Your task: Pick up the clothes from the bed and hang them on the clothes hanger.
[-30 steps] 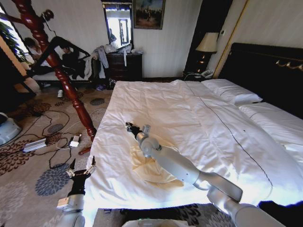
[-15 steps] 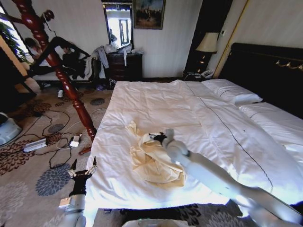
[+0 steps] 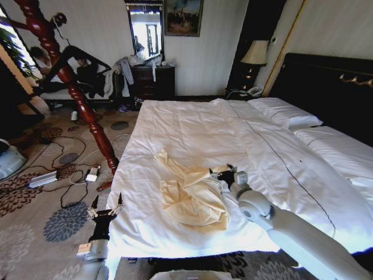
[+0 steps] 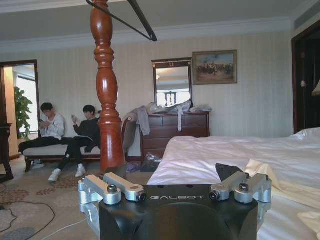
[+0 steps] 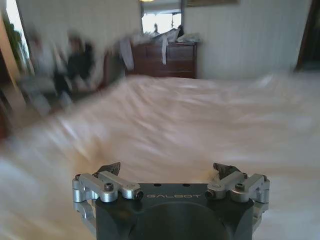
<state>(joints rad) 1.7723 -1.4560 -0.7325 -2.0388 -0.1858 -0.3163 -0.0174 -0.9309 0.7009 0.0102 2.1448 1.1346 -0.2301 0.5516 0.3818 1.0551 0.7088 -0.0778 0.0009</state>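
Reaching over the near part of the bed point(image 3: 192, 125), the right hand point(image 3: 224, 173) sits low above the white duvet, just right of a crumpled pale yellow garment point(image 3: 189, 195) that lies on the bedding toward the near left corner. Its fingers are spread apart with nothing between them; in the right wrist view the two fingertips point(image 5: 111, 168) stand wide over blurred white bedding. The left hand point(image 3: 106, 209) waits low at the near left, beside the edge of the bed and above the patterned carpet point(image 3: 58, 224), its fingers also parted and empty. The clothes hanger point(image 4: 131, 17), thin and black, hangs high on the turned red wooden post point(image 4: 106, 90) that stands on the floor left of the bed. A dark wooden dresser point(image 3: 152, 81) with clothes heaped on it stands against the far wall, and a black headboard point(image 3: 326, 87) runs along the right.
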